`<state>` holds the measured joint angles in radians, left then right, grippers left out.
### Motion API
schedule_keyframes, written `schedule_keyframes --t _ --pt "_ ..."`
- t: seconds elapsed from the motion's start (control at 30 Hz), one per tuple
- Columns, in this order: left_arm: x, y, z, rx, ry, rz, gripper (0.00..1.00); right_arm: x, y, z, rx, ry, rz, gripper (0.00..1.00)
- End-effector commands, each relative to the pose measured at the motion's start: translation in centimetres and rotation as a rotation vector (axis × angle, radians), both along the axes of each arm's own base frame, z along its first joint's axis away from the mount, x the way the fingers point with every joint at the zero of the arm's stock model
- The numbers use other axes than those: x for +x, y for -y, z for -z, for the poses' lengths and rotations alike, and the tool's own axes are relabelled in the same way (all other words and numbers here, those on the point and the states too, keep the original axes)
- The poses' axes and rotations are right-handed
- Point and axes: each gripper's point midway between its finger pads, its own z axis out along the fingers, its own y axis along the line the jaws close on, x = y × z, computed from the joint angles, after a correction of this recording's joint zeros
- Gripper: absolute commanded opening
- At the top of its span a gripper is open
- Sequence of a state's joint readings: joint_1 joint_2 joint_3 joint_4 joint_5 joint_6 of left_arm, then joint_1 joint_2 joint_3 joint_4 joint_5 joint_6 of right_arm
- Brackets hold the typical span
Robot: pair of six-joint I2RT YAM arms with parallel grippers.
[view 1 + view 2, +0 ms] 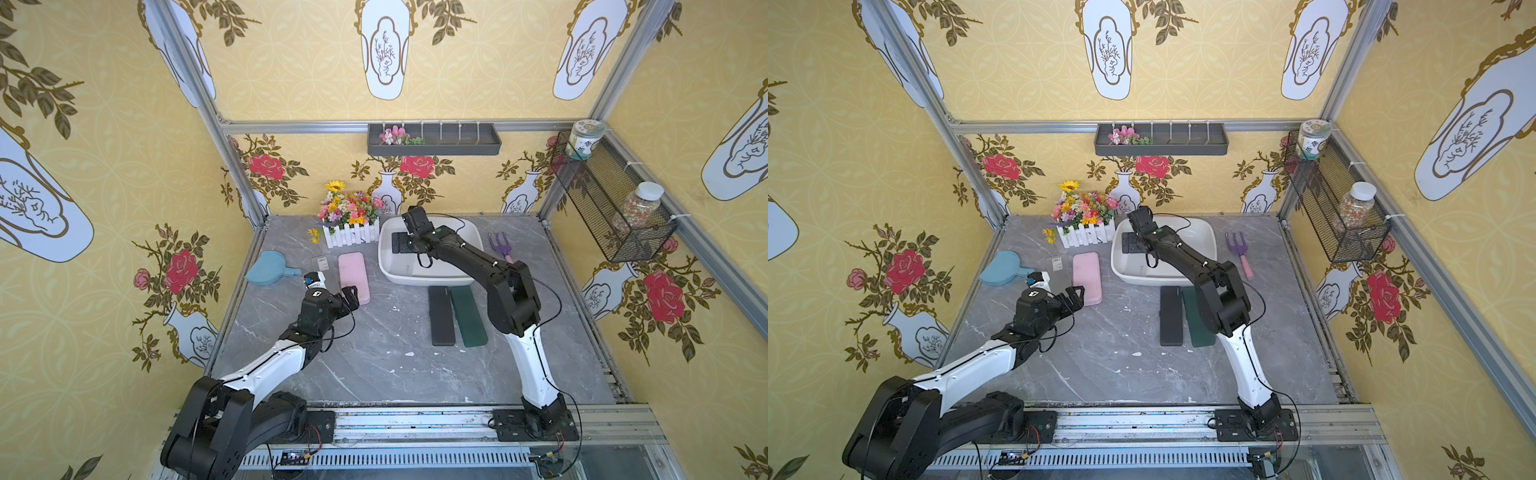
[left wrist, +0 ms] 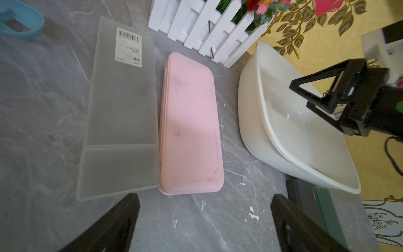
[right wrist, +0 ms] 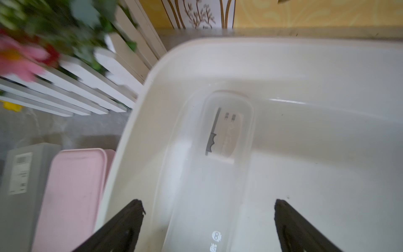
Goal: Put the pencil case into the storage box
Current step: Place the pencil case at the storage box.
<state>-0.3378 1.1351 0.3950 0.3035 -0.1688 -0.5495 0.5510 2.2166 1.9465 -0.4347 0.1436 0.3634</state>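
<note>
A translucent white pencil case lies flat on the floor of the shallow, glossy white box, along one side wall.

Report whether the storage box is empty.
Not empty: a translucent pencil case lies flat on the storage box floor, seen in the right wrist view.

Pink pencil case lies between frosted case and storage box, facing the spread left claw.

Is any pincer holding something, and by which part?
Nothing is held. Right pincer: open over the clear pencil case lying in the storage box. Left pincer: open near the pink pencil case.
</note>
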Motion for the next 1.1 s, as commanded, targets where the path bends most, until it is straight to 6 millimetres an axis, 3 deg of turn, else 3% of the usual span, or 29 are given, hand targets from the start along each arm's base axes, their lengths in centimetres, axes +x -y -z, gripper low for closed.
schedule_keyframes --t 0.0,0.1,0.17,0.37,0.5,0.77,1.07 --pt "-0.3 -0.5 0.0 0.028 -0.012 -0.008 1.00 -1.0 1.3 -3.7 -0.030 0.072 -0.002 0.97" --pt "-0.6 -0.4 -0.5 0.013 -0.004 -0.009 1.00 -3.7 3.2 -4.8 -0.069 0.050 -0.002 0.97" --pt "-0.9 -0.5 -0.4 0.002 -0.005 -0.012 1.00 -6.1 4.7 -4.4 -0.108 0.015 -0.001 0.97" --pt "-1.3 -0.3 0.4 -0.020 -0.033 -0.007 1.00 -14.3 7.7 -0.6 -0.204 -0.109 0.008 0.97" --pt "-1.4 0.1 0.7 -0.032 -0.043 0.005 1.00 -18.8 8.6 2.1 -0.248 -0.171 0.023 0.97" --pt "-1.7 0.5 1.6 -0.037 -0.056 0.024 1.00 -22.8 9.7 7.3 -0.260 -0.283 0.078 0.97" --pt "-2.1 0.6 2.2 -0.033 -0.063 0.043 1.00 -23.8 8.0 10.9 -0.275 -0.332 0.102 0.97"
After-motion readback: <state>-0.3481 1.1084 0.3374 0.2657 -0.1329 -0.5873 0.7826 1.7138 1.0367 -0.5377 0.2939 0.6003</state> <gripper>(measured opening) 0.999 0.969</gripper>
